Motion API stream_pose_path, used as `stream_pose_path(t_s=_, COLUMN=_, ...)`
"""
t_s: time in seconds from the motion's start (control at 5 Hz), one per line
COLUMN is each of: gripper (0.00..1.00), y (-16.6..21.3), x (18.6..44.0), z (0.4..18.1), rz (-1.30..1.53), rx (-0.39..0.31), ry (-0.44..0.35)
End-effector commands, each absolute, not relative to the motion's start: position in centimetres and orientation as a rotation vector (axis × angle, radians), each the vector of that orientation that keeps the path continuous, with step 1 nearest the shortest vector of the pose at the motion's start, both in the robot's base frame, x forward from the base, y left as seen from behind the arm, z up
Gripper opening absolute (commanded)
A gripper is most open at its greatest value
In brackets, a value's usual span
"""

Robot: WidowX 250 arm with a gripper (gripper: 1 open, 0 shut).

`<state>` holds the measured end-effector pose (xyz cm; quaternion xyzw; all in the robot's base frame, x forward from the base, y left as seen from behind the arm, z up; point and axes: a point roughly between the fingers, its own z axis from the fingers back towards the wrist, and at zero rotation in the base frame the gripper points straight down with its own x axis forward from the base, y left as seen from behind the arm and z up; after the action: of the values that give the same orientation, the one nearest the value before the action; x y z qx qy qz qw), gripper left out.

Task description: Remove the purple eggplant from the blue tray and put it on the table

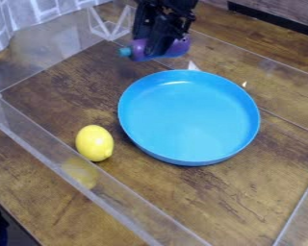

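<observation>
While gripped: one purple eggplant (160,47).

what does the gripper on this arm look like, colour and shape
Only the lower end of the arm shows at the top edge of the camera view. The gripper is black or very dark, a blocky, boxy body narrowing to short dark fingers. The picture is too small and blurred to make out cables, markings or labels on it.
</observation>
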<state>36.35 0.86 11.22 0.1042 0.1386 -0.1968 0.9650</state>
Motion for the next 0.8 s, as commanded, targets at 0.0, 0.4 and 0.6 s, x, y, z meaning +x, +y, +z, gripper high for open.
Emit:
stream_pose_path(t_s=0.0, gripper=0.0, y=2.03, x=36.43, z=12.37, rz=-0.371, rx=0.222, ry=0.248)
stream_pose_path(t_s=0.4, gripper=0.0, y=1.69, x=35.88, z=12.21, rz=-0.386, rx=0.233, ry=0.265)
stream_pose_path(t_s=0.6, gripper=0.0, y=1.48, x=35.77, z=12.19, rz=-0.393, rx=0.238, ry=0.272)
